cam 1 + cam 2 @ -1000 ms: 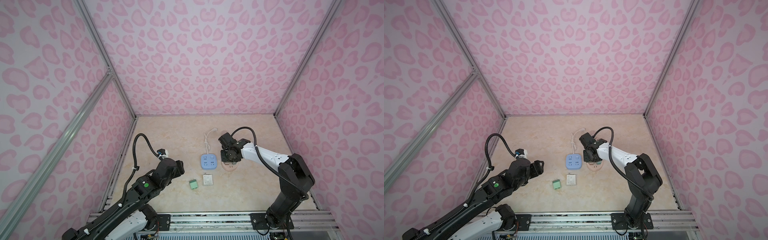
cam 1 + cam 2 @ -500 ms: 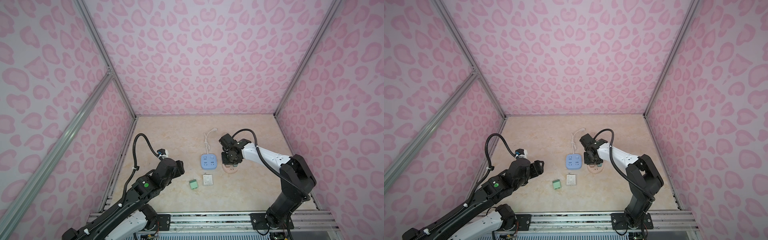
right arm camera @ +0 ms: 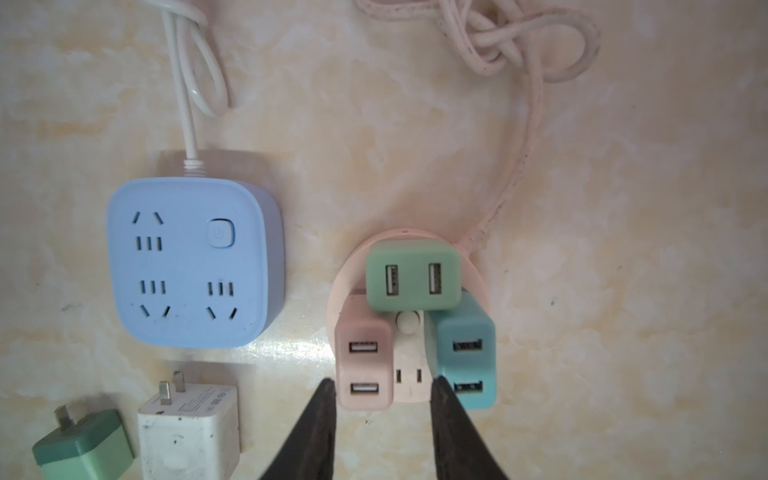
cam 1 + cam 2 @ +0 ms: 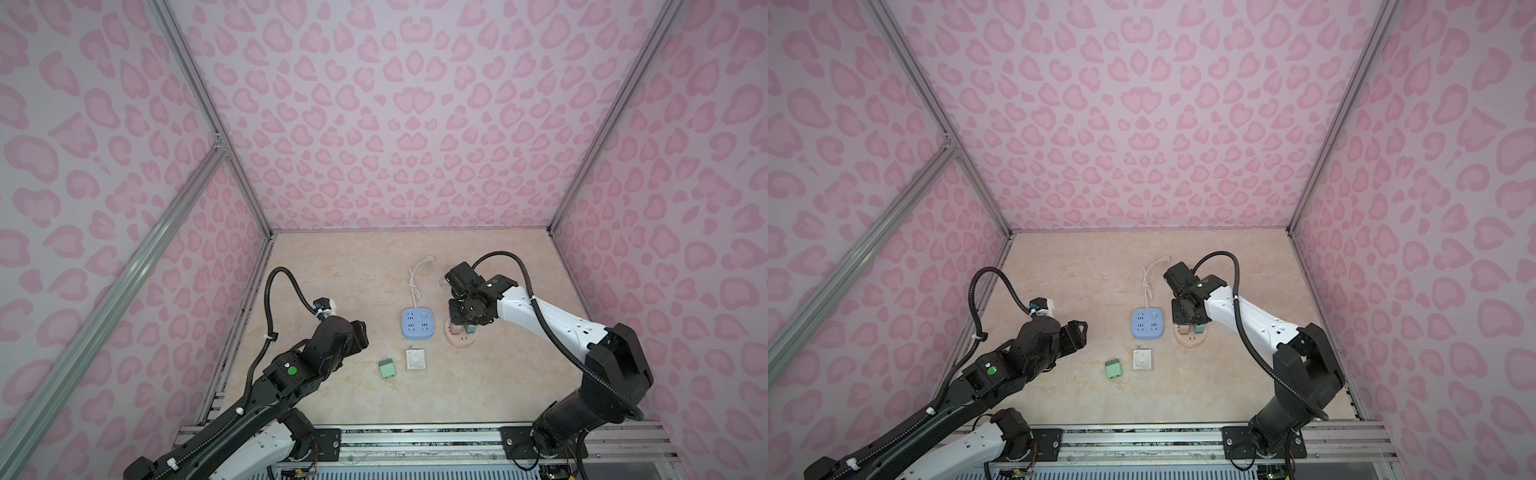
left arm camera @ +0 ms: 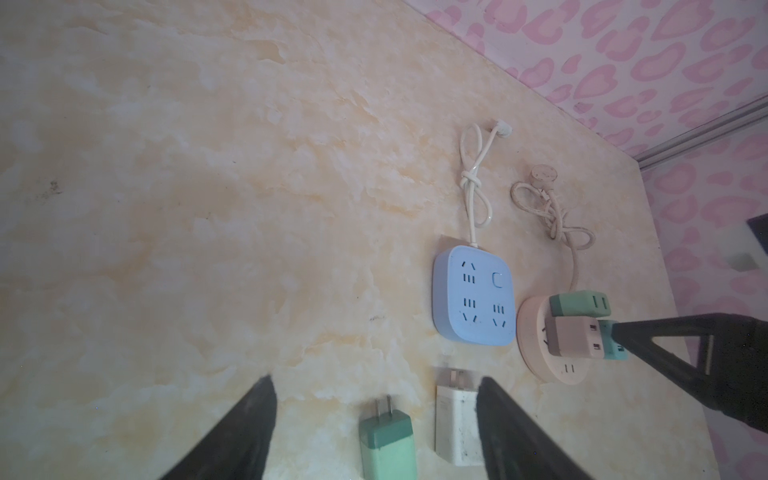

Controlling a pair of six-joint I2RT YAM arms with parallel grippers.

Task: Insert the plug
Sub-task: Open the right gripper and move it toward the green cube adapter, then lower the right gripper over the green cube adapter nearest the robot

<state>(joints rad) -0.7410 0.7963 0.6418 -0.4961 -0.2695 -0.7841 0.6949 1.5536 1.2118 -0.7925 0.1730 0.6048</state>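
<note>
Low on the tabletop [image 4: 332,257], toward my side, two loose plugs lie flat and side by side: a green plug [image 5: 388,440] and a white plug [image 5: 455,424]. Both point their prongs toward the blue socket [image 5: 473,295], which sits just beyond them with every outlet bare. I judge that one of these two is the plug to insert.

My left fingers [image 5: 241,428] are spread wide and hold nothing. The green plug lies just ahead, in line with the gap, its long axis running the way the fingers point. The white plug sits partly behind one finger. The left arm is clearly the nearer to the green plug.

My right fingers [image 3: 316,432] are parted and empty, hanging over the round socket [image 3: 409,386], astride the end of a pink plug [image 3: 363,353].

Count: five plugs, two loose and three seated upright in the round socket, namely the pink plug, a teal plug [image 3: 467,353] and a second green plug [image 3: 413,276]. Two sockets, each trailing a knotted cord.
</note>
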